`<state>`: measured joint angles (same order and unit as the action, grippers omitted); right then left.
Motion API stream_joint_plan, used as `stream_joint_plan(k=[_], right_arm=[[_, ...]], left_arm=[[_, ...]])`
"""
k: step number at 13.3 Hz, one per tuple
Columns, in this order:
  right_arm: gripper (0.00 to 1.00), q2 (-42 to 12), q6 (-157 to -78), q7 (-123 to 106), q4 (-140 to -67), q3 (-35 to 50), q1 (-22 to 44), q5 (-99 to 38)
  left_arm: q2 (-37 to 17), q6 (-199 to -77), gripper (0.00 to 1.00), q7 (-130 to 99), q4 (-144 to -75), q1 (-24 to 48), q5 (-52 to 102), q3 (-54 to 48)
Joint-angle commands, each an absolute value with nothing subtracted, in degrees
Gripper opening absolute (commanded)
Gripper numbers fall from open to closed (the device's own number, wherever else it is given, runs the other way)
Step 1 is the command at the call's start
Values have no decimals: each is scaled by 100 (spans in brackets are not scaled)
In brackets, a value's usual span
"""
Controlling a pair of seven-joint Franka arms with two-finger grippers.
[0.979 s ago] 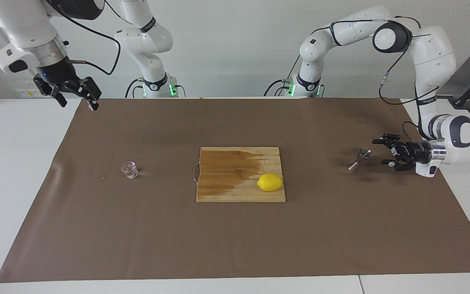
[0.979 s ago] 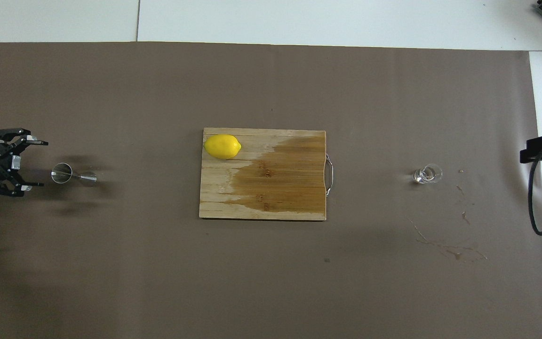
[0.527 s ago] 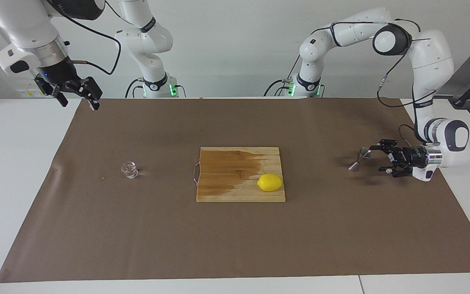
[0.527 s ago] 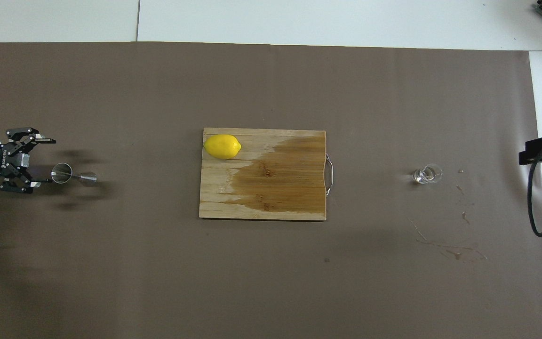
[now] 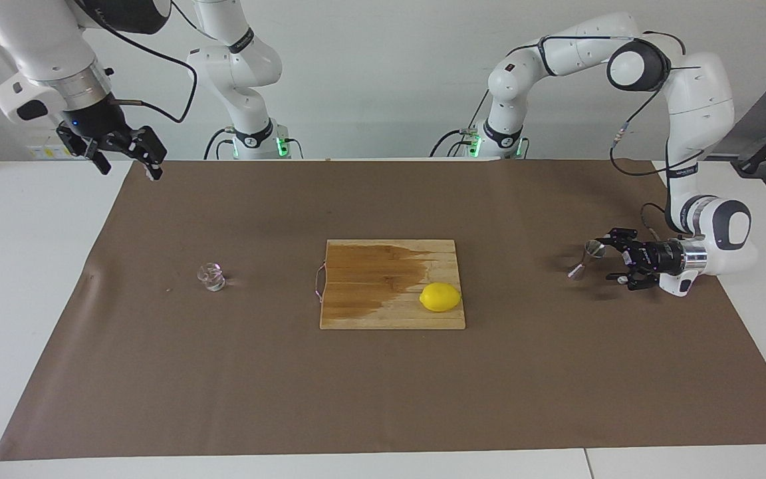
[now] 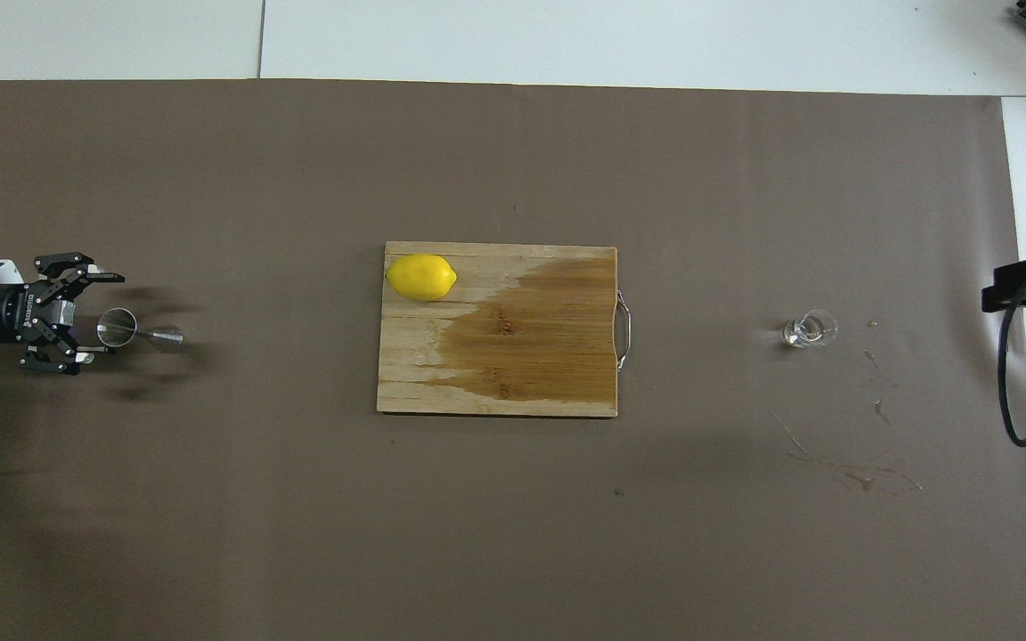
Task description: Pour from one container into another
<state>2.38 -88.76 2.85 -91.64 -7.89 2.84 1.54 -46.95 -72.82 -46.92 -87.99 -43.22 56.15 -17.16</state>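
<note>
left gripper (image 5: 612, 258) gapes beside the jigger (image 5: 586, 258), frame right: grasp pending; right gripper (image 5: 124, 159), open, waits upper left.

White table (image 5: 17, 266) carries a brown paper sheet (image 5: 383, 392).

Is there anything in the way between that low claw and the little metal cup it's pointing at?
Nothing visible. The left gripper, open, sits right beside the jigger with only bare brown paper between them. The cutting board and lemon lie farther along, toward the glass cup.
</note>
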Motion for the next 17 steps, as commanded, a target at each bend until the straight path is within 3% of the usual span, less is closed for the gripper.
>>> stream_joint_plan(k=[1,17], right_arm=[[100,272,-8877,220,-9229,-765,255,246],[100,229,-8930,237,-9229,-765,255,246]], left_arm=[[-4623,-7374,100,-4737,-8964,-4351,5564,-1758],[-4614,-7031,100,-4772,-9018,-4447,5502,-1863]])
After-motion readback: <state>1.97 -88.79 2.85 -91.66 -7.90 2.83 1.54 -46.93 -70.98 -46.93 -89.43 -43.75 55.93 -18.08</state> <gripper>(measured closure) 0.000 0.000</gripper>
